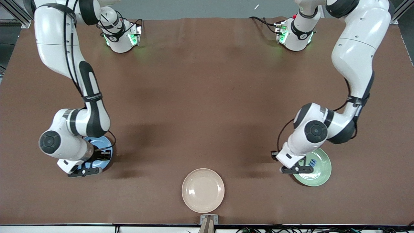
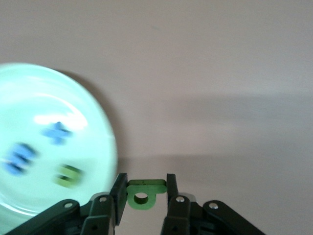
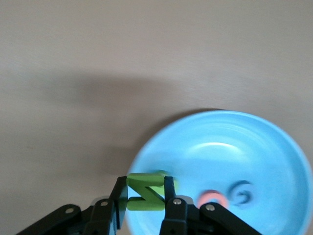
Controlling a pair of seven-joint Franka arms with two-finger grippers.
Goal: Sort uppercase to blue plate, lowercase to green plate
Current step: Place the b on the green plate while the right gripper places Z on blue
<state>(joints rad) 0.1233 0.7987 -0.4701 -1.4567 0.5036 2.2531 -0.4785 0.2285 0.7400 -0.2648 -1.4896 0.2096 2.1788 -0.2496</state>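
My left gripper [image 2: 144, 192] is shut on the green lowercase b [image 2: 143, 194] and holds it over the table just off the rim of the pale green plate [image 2: 29, 93]. On that plate lie the blue x [image 2: 57, 132], the blue m [image 2: 19, 158] and the green u [image 2: 69, 175]. My right gripper [image 3: 145, 194] is shut on the green N [image 3: 145, 193] and holds it over the rim of the blue plate [image 3: 244, 132]. On that plate lie the red Q [image 3: 213, 199] and the blue G [image 3: 242, 191]. The green capital B is hidden.
An empty cream plate [image 1: 203, 190] sits at the table's front edge, midway between the blue plate [image 1: 106, 144] and the green plate [image 1: 321, 172]. Both arms hang low over their plates, my right gripper [image 1: 98, 157] and my left gripper [image 1: 303, 165].
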